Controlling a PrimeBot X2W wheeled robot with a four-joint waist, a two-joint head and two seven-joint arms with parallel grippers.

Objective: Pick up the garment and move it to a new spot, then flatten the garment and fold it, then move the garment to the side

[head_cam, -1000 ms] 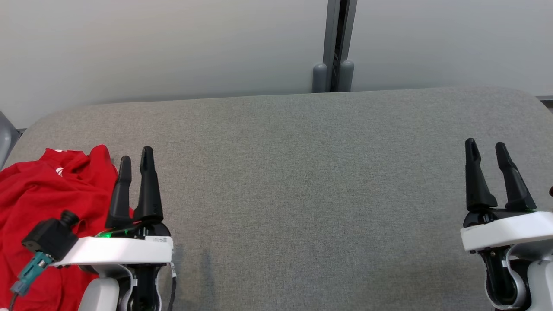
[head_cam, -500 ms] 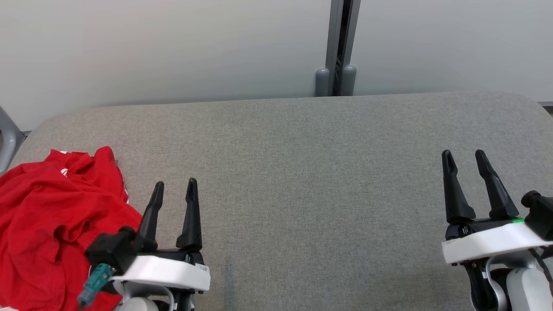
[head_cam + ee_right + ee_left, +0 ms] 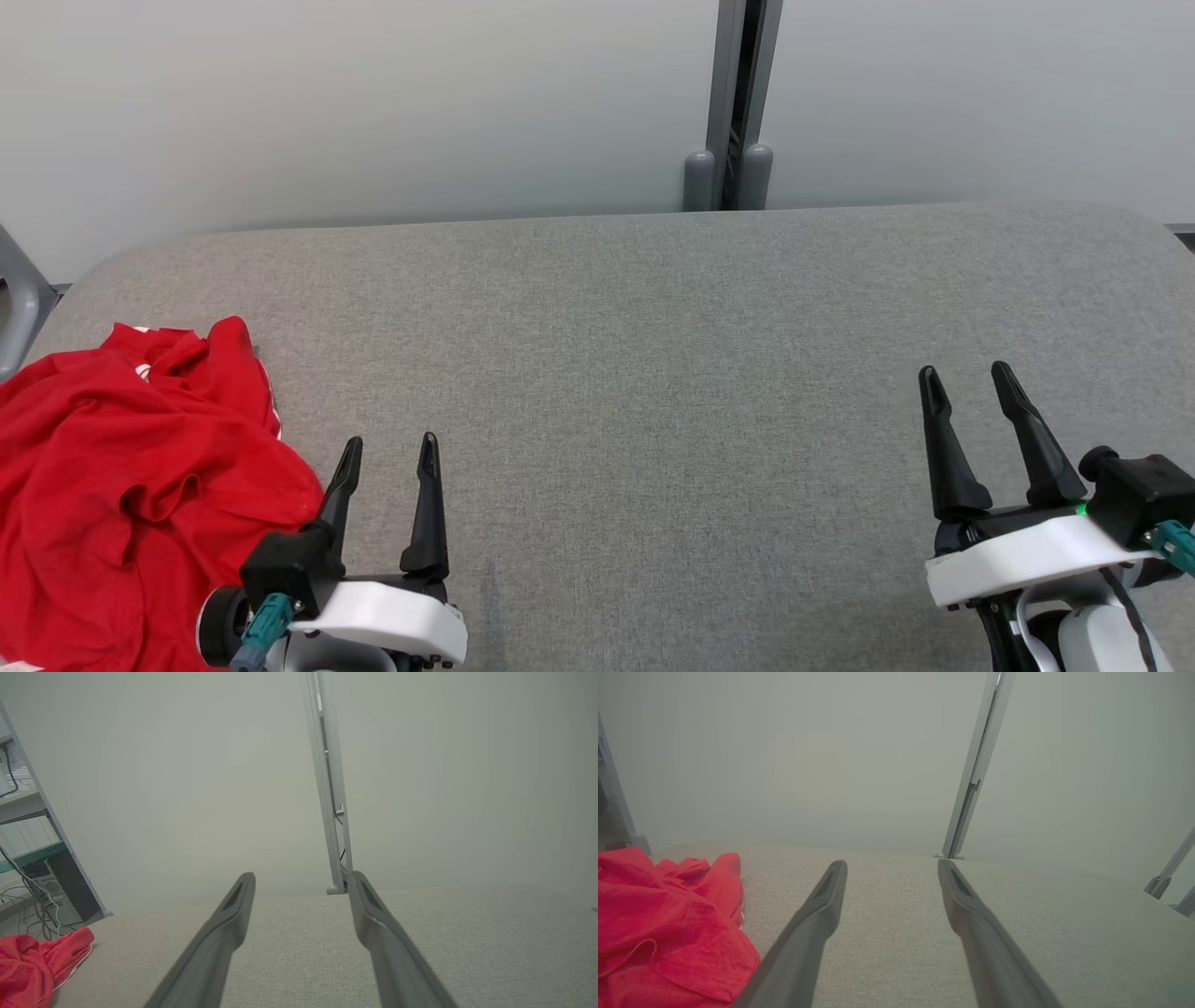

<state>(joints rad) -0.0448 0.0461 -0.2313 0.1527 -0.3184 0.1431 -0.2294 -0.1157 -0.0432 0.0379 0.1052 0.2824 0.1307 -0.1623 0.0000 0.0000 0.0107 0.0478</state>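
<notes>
The garment (image 3: 121, 485) is a red shirt lying crumpled at the left end of the grey padded table (image 3: 653, 373). It also lies at the lower left of the left wrist view, garment (image 3: 658, 933), and at the far lower left of the right wrist view, garment (image 3: 32, 961). My left gripper (image 3: 390, 448) stands open just right of the garment, near the table's front edge, with nothing between its fingers. Far to the right, my right gripper (image 3: 966, 375) is open and holds nothing, over bare fabric.
A pale wall panel with a grey vertical post (image 3: 738, 103) stands behind the table. A metal frame leg (image 3: 14, 289) shows at the far left edge. Shelving with a computer and cables (image 3: 42, 882) stands beyond the table's left end.
The left gripper has drawn back from over the garment and shifted right, now beside it. The right gripper has drawn back toward the front edge and moved a little left. The camera has shifted slightly.
</notes>
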